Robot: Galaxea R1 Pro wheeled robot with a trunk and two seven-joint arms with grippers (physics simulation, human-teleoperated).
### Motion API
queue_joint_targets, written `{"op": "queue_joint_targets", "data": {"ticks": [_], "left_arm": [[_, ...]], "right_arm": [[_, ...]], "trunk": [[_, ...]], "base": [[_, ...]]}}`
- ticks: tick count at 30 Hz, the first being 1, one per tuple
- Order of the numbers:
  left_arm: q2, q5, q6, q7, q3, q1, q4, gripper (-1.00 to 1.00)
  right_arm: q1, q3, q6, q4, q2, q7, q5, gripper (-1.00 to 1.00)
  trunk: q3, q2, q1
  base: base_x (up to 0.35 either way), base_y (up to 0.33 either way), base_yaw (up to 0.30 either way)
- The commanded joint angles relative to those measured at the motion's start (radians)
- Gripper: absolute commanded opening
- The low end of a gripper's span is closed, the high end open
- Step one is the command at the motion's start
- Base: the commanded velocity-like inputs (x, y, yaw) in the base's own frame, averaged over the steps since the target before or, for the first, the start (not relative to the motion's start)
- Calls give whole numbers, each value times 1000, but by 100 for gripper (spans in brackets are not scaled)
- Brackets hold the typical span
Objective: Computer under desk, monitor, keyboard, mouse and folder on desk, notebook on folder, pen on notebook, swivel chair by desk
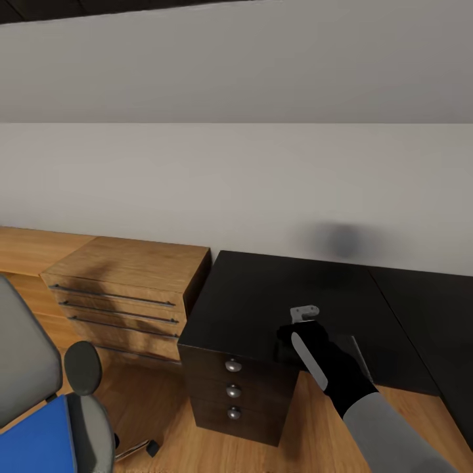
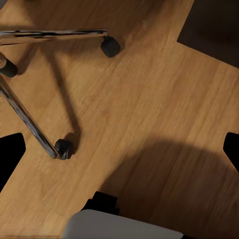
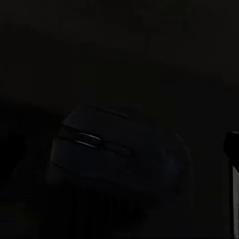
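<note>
- Your right gripper (image 1: pixel 303 322) was hovering low over the desk (image 1: pixel 263 295), above the black top near its front edge, over the drawer unit (image 1: pixel 233 391).
- The right wrist view was nearly black, but a dark mouse (image 3: pixel 117 149) with a scroll wheel was sitting on the desk right under the gripper. One fingertip (image 3: pixel 232 144) sat wide at the frame's edge, so the jaws looked spread and nothing was held.
- The folder (image 1: pixel 33 440) was lying on the swivel chair (image 1: pixel 26 368), off the desk's left end, past the light-wood dresser (image 1: pixel 125 289).
- Your left gripper (image 2: pixel 119 149) was hanging over the wooden floor by the chair's chrome base (image 2: pixel 30 119), jaws apart and empty.
- Risk as I read it: black mouse on black desk is hard to judge, so if you'd closed off-centre the mouse could've squirted sideways toward the desk's front edge.
- Also, swinging the left arm toward the chair could've bumped it and rolled the folder away from the desk.
</note>
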State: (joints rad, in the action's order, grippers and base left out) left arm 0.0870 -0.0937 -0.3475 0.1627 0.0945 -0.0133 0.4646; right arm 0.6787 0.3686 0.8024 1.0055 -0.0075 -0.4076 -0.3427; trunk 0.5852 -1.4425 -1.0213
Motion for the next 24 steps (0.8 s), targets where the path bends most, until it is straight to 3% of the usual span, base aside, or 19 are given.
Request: {"op": "queue_joint_targets", "data": {"ticks": [1,24], "left_arm": [[0,-11,-2,-2,1,-1,2,100],[0,-12,-3,-2,2,-1,3,100]], "right_arm": [[1,3,2,1,-1,-10,-10,100],[1,2,2,1,-2,-9,-8,100]], "trunk": [[1,0,0],[1,0,0]], "base": [[-36,0,0],[-5,0,0]]}}
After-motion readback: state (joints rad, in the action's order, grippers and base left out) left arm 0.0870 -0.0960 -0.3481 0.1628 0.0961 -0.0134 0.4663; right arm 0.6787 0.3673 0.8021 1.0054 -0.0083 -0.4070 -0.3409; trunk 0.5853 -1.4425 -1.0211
